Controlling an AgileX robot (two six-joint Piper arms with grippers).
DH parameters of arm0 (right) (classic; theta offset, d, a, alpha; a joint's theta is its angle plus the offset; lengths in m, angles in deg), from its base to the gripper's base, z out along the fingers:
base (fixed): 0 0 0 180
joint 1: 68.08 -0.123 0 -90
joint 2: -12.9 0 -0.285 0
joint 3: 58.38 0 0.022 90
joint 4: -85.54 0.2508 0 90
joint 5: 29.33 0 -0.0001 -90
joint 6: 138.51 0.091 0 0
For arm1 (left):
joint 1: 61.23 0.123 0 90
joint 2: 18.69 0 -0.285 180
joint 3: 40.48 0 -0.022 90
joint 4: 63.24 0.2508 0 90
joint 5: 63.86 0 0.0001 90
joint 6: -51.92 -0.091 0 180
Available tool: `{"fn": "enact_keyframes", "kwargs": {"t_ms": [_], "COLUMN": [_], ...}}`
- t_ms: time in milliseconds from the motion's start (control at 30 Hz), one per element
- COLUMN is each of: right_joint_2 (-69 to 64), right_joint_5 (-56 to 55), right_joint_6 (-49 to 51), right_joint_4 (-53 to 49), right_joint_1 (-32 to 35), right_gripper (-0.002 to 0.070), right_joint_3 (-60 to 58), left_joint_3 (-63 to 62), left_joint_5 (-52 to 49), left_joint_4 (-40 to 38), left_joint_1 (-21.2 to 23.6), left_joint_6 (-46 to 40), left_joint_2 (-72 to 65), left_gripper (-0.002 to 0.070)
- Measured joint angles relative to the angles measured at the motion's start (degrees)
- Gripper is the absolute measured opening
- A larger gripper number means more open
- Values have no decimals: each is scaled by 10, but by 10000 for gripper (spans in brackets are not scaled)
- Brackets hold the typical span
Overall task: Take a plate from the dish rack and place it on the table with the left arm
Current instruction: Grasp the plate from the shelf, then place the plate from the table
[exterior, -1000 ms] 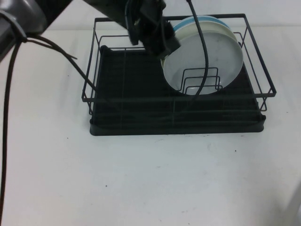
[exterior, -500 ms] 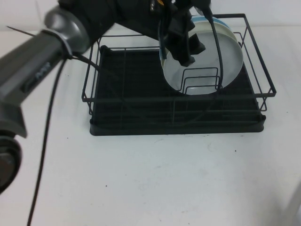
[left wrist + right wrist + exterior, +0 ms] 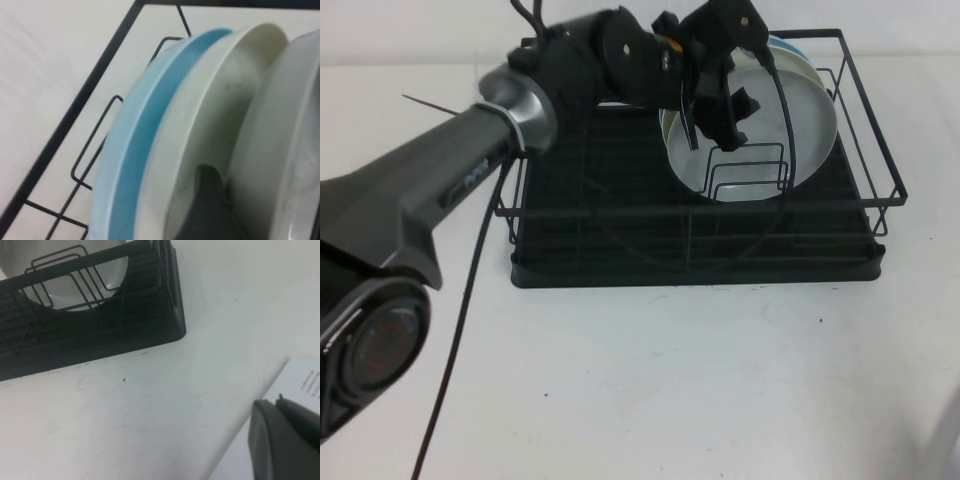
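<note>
While the high view hides it, left claw (image 3: pixel 720 100) spread astride plate (image 3: pixel 790 110); right claw (image 3: pixel 285 440) unclear.

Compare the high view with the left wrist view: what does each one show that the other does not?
Only the high view shows the left arm, the open left gripper at the plate, the whole dish rack and the table. Only the left wrist view shows one finger between the cream-white plate and the plate. Both show three stacked plates, including the teal-blue plate. The right gripper appears in neither.
</note>
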Motion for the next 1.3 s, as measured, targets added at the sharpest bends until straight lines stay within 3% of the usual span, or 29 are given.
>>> {"fn": "enact_keyframes", "kwargs": {"t_ms": [100,267,800,1067,1200,1300], "right_joint_2": [0,0,0,0,0,0], "right_joint_5": [0,0,0,0,0,0], "right_joint_6": [0,0,0,0,0,0], "right_joint_4": [0,0,0,0,0,0], "right_joint_1": [0,0,0,0,0,0], "right_gripper": [-18,-18,-18,-18,-18,-18], "right_joint_3": [0,0,0,0,0,0], "left_joint_3": [0,0,2,-1,-1,19], "left_joint_5": [10,16,-36,-251,-366,-420], "left_joint_4": [-3,-4,19,17,-7,-68], "left_joint_1": [0,0,0,12,52,95], "left_joint_6": [0,-3,17,283,336,349], "left_joint_2": [-8,-7,138,263,277,277], "left_gripper": [348,90,72,72,72,72]}}
